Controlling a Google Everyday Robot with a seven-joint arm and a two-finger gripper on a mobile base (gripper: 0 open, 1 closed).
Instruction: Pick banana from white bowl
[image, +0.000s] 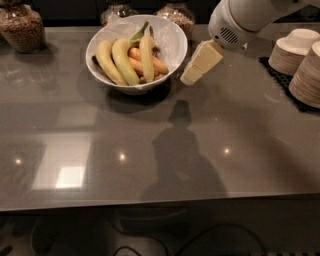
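One glossy white bowl holds two fat yellow bananas, one slim greenish-stemmed banana and two orange sticks. The cream claw hangs beside its rim; I cannot tell its spread. Three glass jars stand behind on the glossy grey worktop.

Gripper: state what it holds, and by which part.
Nothing. The gripper hangs empty above the table, just right of the white bowl; the banana lies in the bowl, untouched.
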